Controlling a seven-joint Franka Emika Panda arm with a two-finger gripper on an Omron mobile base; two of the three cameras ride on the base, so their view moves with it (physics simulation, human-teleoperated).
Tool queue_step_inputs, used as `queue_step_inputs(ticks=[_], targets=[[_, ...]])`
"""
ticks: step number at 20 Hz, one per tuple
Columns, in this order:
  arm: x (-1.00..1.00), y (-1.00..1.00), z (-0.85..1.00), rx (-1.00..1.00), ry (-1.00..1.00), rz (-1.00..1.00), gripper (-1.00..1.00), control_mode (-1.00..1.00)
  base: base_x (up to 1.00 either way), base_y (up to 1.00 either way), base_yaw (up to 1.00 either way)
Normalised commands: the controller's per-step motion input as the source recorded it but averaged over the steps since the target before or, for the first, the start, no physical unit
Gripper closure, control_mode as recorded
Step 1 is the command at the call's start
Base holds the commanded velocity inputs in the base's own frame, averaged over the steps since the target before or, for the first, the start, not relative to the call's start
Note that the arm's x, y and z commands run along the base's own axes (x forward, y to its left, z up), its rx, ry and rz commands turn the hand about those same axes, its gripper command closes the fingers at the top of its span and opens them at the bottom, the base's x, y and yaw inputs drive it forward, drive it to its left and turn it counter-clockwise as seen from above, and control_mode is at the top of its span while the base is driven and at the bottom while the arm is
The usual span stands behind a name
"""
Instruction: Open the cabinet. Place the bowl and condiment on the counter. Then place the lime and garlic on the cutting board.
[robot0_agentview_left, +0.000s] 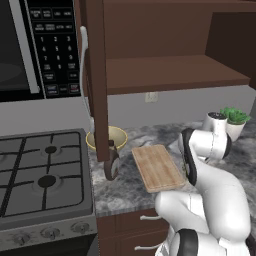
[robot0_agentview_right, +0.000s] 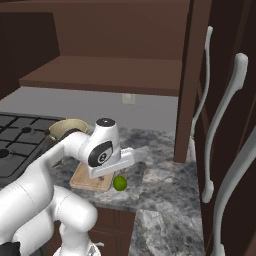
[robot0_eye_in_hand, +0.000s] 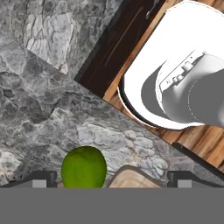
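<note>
Gas stove left of marble tabletop; microwave above it; potted plant at right rear.

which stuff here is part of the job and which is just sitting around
Job:
- cabinet door, open
- bowl on the counter
- cutting board
- lime on the counter beside the board
- gripper, open over the lime

Just around:
- stove
- microwave
- plant
- outlet
</note>
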Motion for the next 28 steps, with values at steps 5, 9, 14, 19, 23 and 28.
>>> queue_step_inputs(ticks=[5,9,14,19,23,28], targets=[[0.17,0.01,-0.16,0.00,0.00,-0.07,-1.00,-1.00,0.00,0.00,0.00],[0.20,0.01,-0.14,0.00,0.00,-0.07,-1.00,-1.00,0.00,0.00,0.00],[0.16,0.00,-0.12,0.00,0.00,-0.06,-1.00,-1.00,0.00,0.00,0.00],[0.12,0.00,-0.13,0.00,0.00,-0.05,-1.00,-1.00,0.00,0.00,0.00],[0.12,0.00,-0.15,0.00,0.00,-0.05,-1.00,-1.00,0.00,0.00,0.00],[0.03,0.01,-0.16,0.00,0.01,-0.05,-1.00,-1.00,0.00,0.00,0.00]])
